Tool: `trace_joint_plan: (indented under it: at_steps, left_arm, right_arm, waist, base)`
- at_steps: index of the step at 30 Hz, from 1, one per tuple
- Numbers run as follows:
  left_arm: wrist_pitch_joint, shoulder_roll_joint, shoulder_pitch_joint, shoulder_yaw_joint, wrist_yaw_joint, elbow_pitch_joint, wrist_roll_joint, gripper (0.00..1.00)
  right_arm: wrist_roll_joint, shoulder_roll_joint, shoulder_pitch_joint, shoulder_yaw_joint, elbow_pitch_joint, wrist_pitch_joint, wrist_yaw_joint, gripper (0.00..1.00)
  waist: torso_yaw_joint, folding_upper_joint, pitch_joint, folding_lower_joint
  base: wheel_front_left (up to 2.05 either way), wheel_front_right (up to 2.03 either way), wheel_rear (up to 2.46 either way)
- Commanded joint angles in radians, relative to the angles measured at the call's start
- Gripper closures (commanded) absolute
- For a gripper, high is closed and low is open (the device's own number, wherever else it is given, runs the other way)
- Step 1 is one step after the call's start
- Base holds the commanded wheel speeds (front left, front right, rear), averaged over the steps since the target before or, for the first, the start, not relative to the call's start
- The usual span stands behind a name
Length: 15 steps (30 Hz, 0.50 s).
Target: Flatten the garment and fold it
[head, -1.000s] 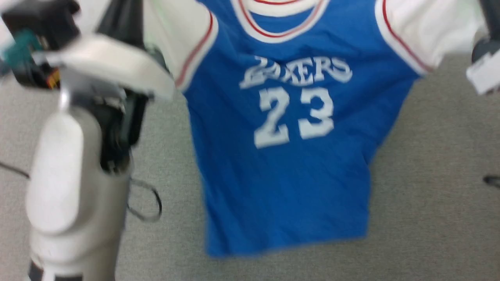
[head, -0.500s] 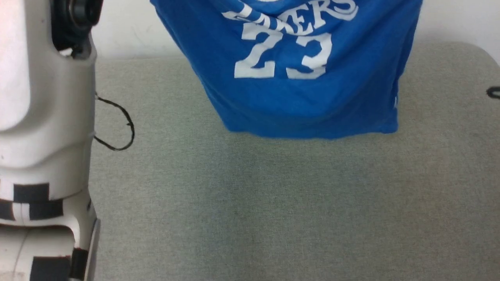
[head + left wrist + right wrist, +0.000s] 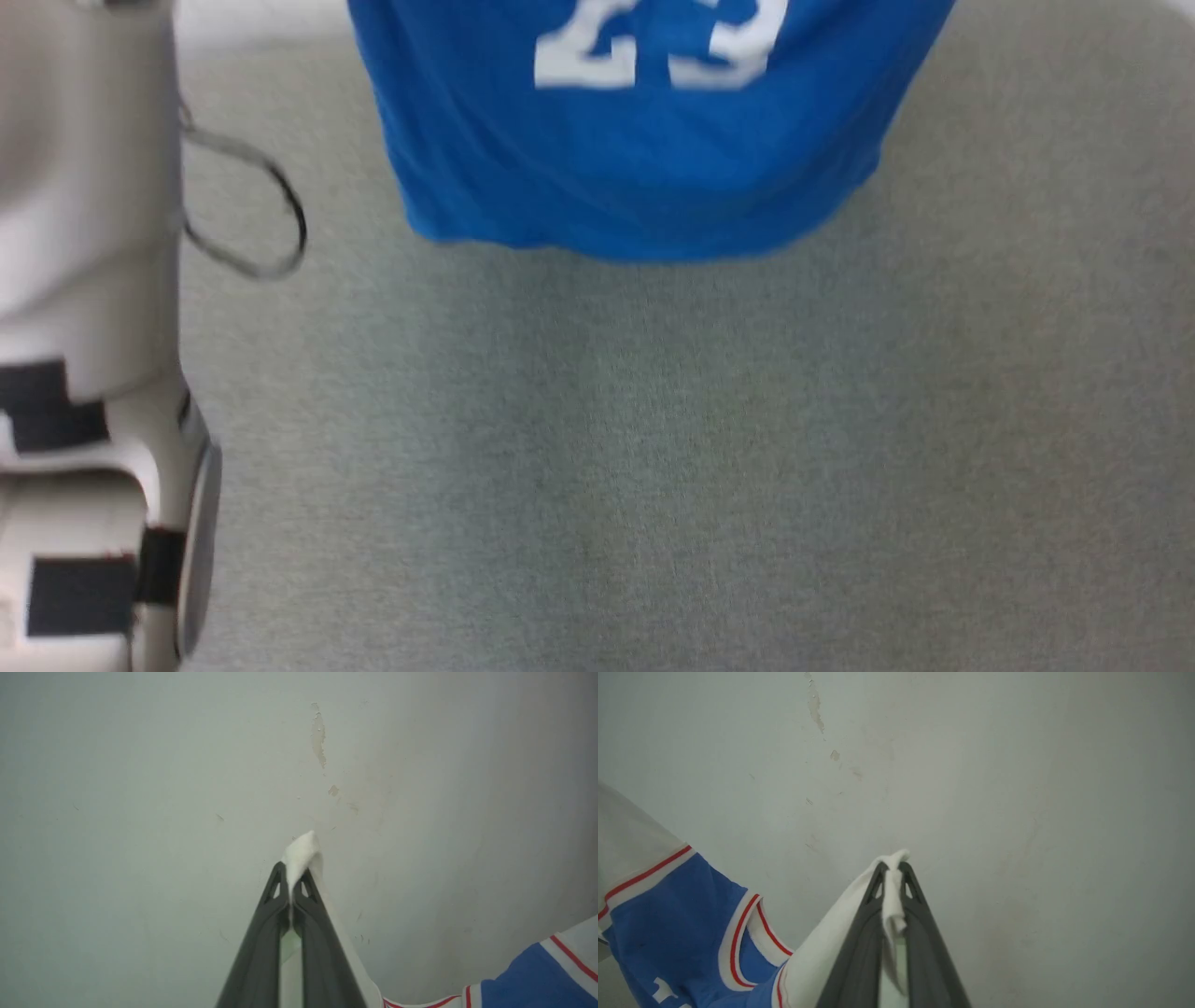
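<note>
Scanning from the left of the head view: a pale robot arm (image 3: 84,233) with black patches runs up the edge, and a thin dark cable loop (image 3: 271,215) curls just beside it. Then the garment (image 3: 635,168) hangs from top centre, blue body and white 23 showing, hem over the grey surface (image 3: 700,467) (too blurred to say if it touches). On to the wrists: the left gripper (image 3: 292,877) is pinched tight on a tuft of the white sleeve, against a scuffed pale wall (image 3: 140,788). The right gripper (image 3: 893,872) is clamped on white cloth too, blue chest and red-striped collar off to its left.
</note>
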Motion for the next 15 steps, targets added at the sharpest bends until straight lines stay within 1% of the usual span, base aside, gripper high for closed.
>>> trace_joint_plan:
  at_steps: [1,4,8,12,15]
  left_arm:
    - [-0.02,-0.013,-0.063,-0.001,0.017,0.004,0.024,1.0]
    - [-0.086,-0.034,-0.169,-0.004,0.043,0.026,0.054,1.0]
    - [-0.208,-0.071,-0.287,0.009,0.074,0.066,0.072,1.0]
    - [-0.309,-0.099,-0.381,0.015,0.083,0.102,0.072,1.0]
    - [-0.378,-0.11,-0.441,0.024,0.078,0.125,0.062,1.0]
  right_arm:
    - [-0.019,-0.004,-0.05,-0.008,0.014,-0.012,-0.001,1.0]
    - [-0.062,-0.017,-0.129,-0.001,0.046,-0.055,-0.001,1.0]
    - [-0.13,-0.019,-0.246,0.008,0.115,-0.154,-0.001,1.0]
    - [-0.183,-0.018,-0.356,0.017,0.174,-0.246,-0.001,1.0]
    - [-0.208,-0.025,-0.423,0.037,0.218,-0.314,-0.001,1.0]
  waist:
    - [-0.035,0.0,0.144,-0.0002]
    - [-0.042,0.0,0.234,-0.0002]
    - [-0.045,0.0,0.315,-0.0002]
    - [-0.035,0.0,0.38,-0.0002]
    - [-0.025,0.0,0.422,-0.0002]
  base:
    - [0.0,0.0,0.0]
    - [0.0,0.0,0.0]
    - [0.0,0.0,0.0]
    - [0.0,0.0,0.0]
    - [0.0,0.0,0.0]
